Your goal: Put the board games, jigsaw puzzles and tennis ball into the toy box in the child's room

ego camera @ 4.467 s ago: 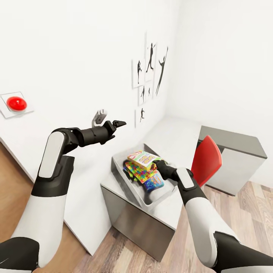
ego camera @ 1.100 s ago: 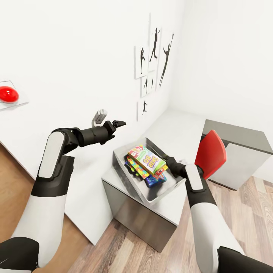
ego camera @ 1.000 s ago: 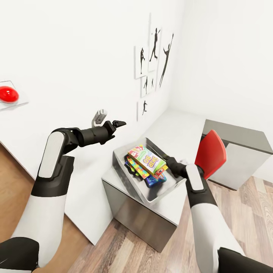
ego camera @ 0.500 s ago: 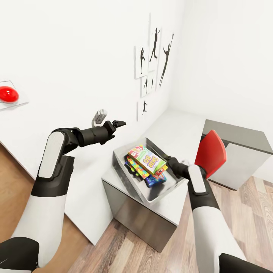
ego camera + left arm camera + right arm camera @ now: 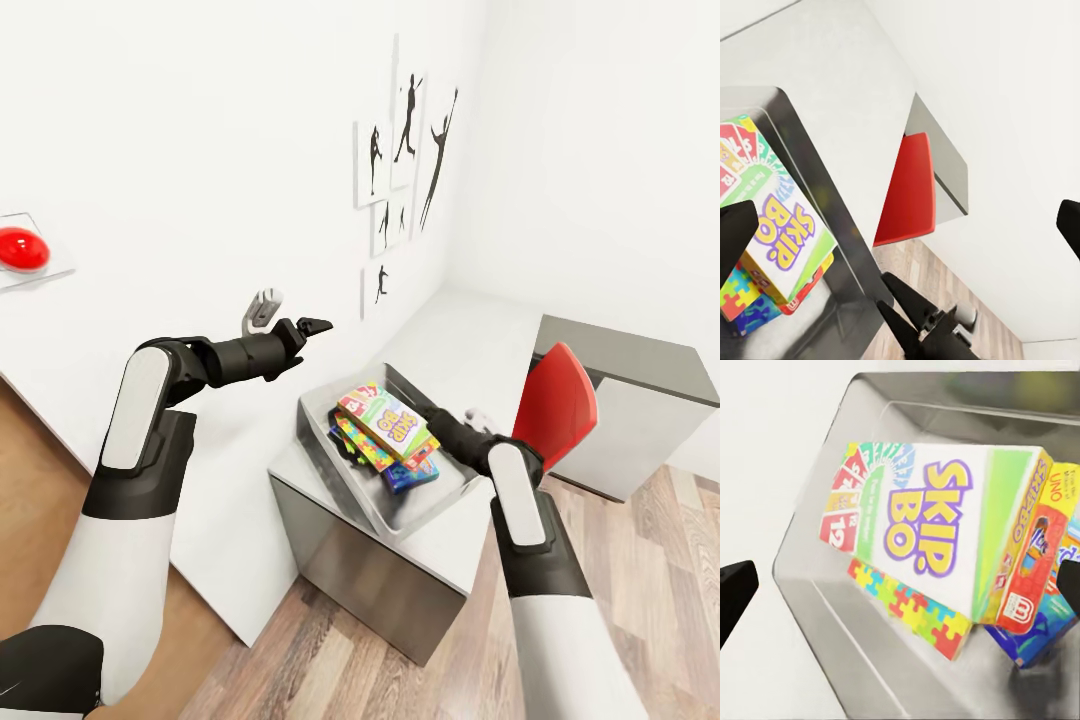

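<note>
Your right gripper hovers spread and empty over the light grey rectangular toy box; green Skip-Bo board game lies inside. Left gripper spread, idle. Next: check for the ball.

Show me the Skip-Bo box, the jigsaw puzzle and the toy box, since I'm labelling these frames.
Skip-Bo box point(image 5: 926, 529), right wrist view, on its printed top face.
jigsaw puzzle point(image 5: 907, 611), right wrist view, on the strip showing beneath the box.
toy box point(image 5: 330, 455), head view, on its near grey wall.

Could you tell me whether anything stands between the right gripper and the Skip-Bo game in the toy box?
Nothing visible does. The right gripper, fingers apart, sits at the toy box rim, and its wrist view looks straight at the Skip-Bo game, which lies on top of a puzzle and the other games.
</note>
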